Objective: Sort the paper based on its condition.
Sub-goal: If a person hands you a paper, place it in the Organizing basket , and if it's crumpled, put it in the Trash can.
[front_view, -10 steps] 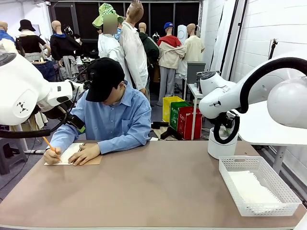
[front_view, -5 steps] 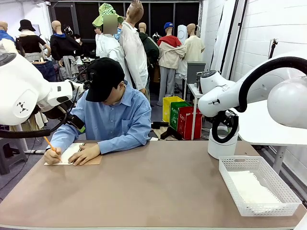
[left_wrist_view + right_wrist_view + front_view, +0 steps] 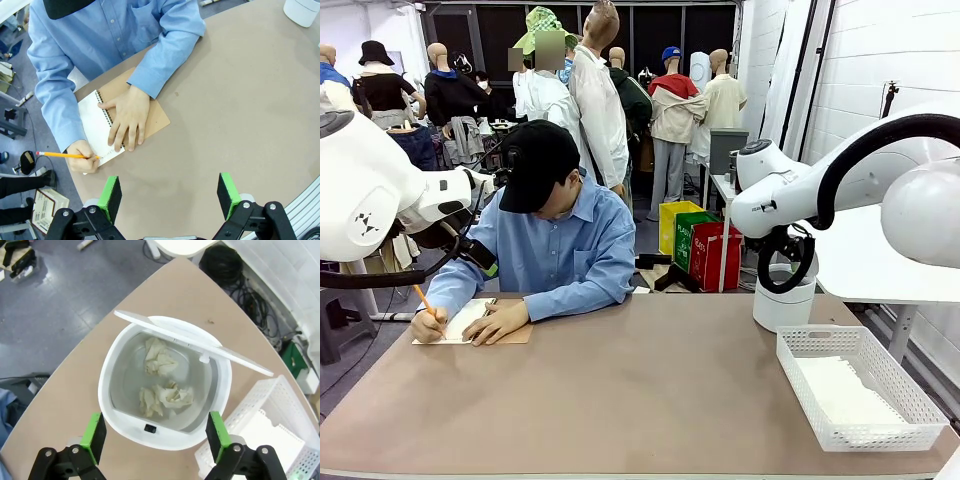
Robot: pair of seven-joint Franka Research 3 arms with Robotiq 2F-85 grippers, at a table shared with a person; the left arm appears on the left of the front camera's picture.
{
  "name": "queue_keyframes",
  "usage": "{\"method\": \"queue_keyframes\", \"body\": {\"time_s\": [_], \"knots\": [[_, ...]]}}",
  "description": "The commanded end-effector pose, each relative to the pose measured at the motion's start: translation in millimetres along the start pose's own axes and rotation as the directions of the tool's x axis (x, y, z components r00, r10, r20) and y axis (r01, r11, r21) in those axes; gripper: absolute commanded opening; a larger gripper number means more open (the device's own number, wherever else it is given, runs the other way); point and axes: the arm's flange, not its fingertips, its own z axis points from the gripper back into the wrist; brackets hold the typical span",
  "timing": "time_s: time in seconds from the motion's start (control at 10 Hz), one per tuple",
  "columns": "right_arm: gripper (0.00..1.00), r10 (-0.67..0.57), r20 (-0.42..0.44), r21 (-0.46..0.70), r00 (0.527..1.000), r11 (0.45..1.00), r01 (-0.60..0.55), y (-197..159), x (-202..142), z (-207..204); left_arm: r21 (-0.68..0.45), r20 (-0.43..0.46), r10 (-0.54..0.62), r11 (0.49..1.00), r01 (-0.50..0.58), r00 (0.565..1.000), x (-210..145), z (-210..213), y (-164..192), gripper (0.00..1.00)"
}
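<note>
Crumpled paper (image 3: 161,360) lies in two wads inside a white round bin (image 3: 115,405) whose swing lid (image 3: 195,342) stands tipped open. My right gripper (image 3: 156,432) hangs open straight above that bin with nothing between its green pads. Flat paper (image 3: 845,392) lies in the white lattice basket (image 3: 800,345) at the table's right, and the flat paper (image 3: 270,432) also shows in the right wrist view. My left gripper (image 3: 170,192) is open and empty above the table, near the person's notebook (image 3: 155,112).
At the far left a person leans over the spiral notebook (image 3: 510,335), one hand (image 3: 127,117) flat on it, the other writing with an orange pencil (image 3: 67,155). The white bin (image 3: 782,305) stands at the far right, behind the basket. Bare brown tabletop (image 3: 640,390) lies between.
My right arm's wrist has risen slightly over the bin. The person and the left arm have stayed as they were.
</note>
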Motion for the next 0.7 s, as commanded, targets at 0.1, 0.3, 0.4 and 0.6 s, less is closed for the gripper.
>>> {"method": "queue_keyframes", "body": {"time_s": [0.1, 0.3, 0.4, 0.6], "knots": [[1.0, -0.007, -0.001, -0.005, 1.0, 1.0, 0.007, -0.3, 0.2, -3.9, -0.001, 0.001, 0.003, 1.0, -0.003, 1.0, -0.2, 0.3, 1.3, 1.0], [1.0, -0.007, -0.001, -0.005, 1.0, 1.0, 0.007, -0.3, 0.2, -3.9, -0.001, 0.001, 0.003, 1.0, -0.003, 1.0, -0.2, 0.3, 1.3, 1.0], [1.0, -0.007, -0.001, -0.005, 1.0, 1.0, 0.007, -0.3, 0.2, -3.9, -0.001, 0.001, 0.003, 1.0, -0.003, 1.0, -0.2, 0.3, 1.3, 1.0], [1.0, -0.001, -0.001, -0.003, 1.0, 1.0, 0.001, -0.3, 0.3, -1.9, -0.001, 0.001, 0.003, 1.0, -0.003, 1.0, -0.2, 0.3, 1.3, 1.0]]}}
